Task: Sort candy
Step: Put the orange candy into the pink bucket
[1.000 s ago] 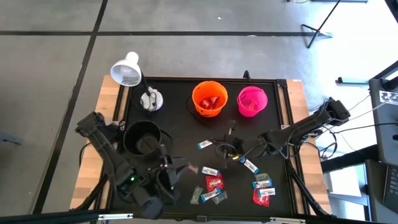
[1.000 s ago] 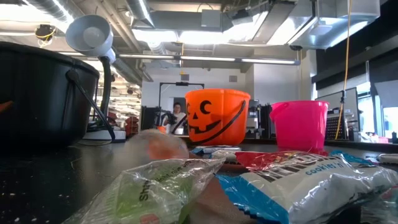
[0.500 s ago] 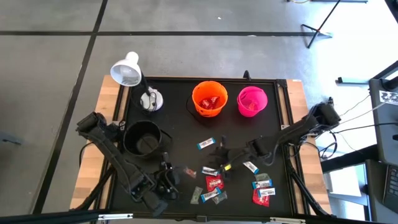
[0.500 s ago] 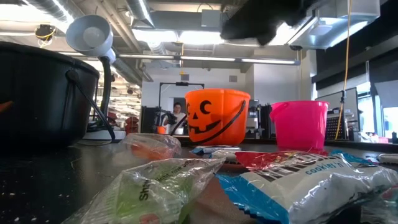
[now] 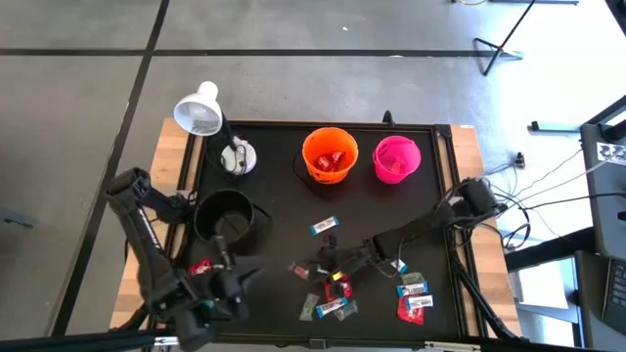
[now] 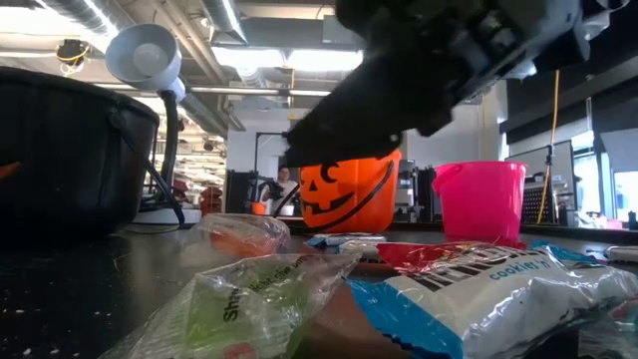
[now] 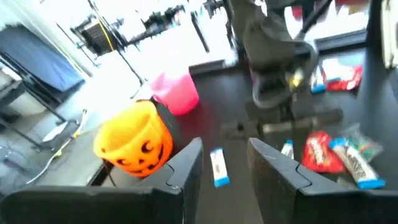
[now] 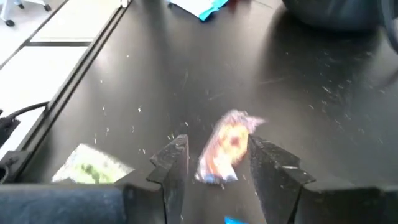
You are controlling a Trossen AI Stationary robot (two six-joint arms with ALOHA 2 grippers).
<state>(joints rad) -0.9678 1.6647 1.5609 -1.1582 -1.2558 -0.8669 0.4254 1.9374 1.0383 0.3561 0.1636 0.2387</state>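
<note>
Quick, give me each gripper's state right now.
Left gripper: open, holding nothing.
Right gripper: open, fingers on either side of an orange-wrapped candy on the table.

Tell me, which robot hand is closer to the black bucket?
The left. The left gripper is just below the black bucket in the high view. The right gripper sits farther off toward the middle, among the candy.

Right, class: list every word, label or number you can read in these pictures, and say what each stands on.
"COOKIE": on the blue-and-white candy wrapper nearest the low camera; the larger letters above it are cut off.
"Sh": on the clear green-printed wrapper; the rest is creased away.
Other candy wrappers: print too small to read.
Orange bucket: a pumpkin face, no words.
</note>
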